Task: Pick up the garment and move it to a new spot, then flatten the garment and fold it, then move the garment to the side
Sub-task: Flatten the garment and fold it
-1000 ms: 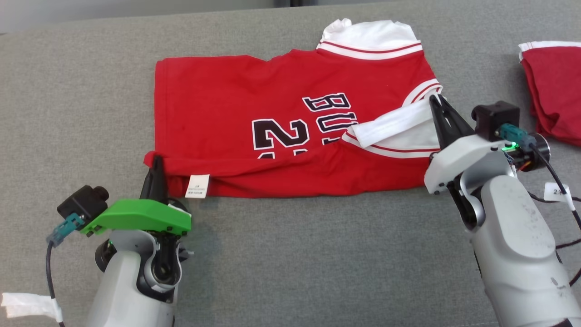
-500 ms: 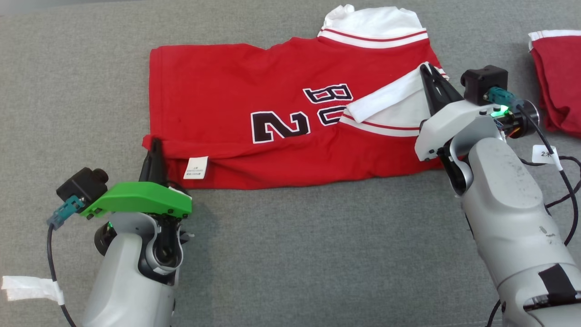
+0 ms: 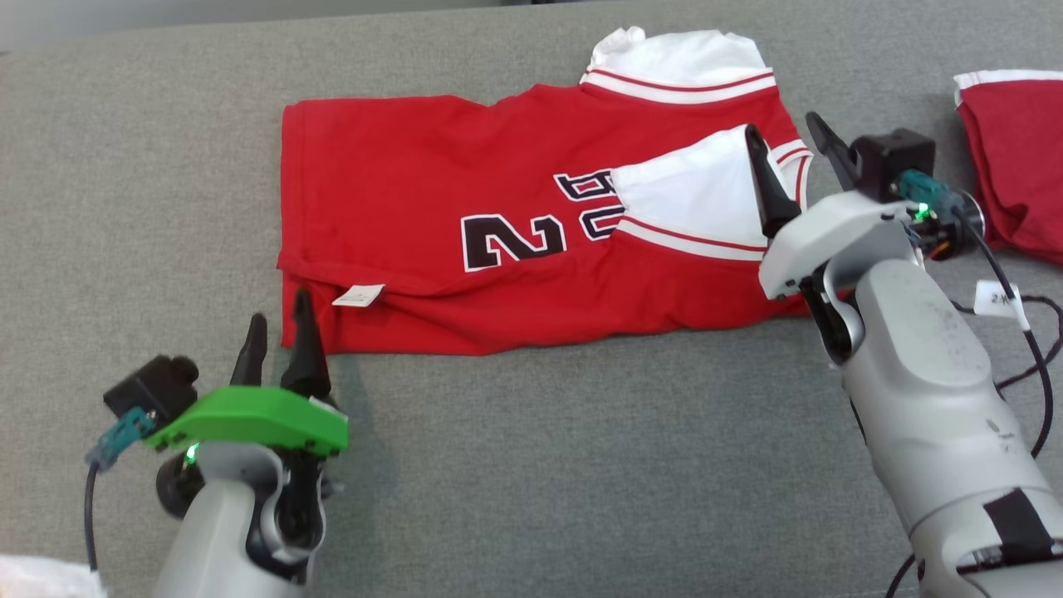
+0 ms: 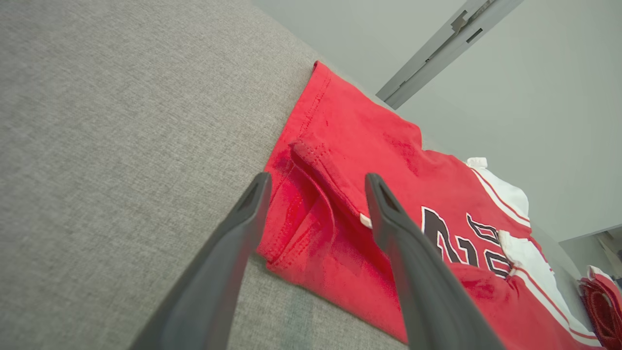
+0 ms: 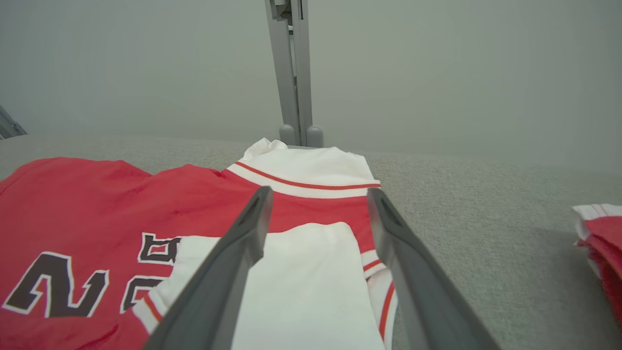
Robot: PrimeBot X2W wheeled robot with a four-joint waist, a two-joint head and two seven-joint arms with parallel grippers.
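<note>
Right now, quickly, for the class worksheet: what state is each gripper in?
Left gripper: jaws open, holding nothing, at the red jersey's near corner.
Right gripper: jaws open, holding nothing, above the folded white sleeve.

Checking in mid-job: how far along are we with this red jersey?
Done: the jersey lies spread on the grey surface, near edge turned over, one white sleeve laid across the lettering. In hand: nothing gripped; the left tool stands open at the near-left corner, the right tool open over that sleeve. Left: the far sleeve sticks out unfolded, so likely more folds, then moving it aside.
</note>
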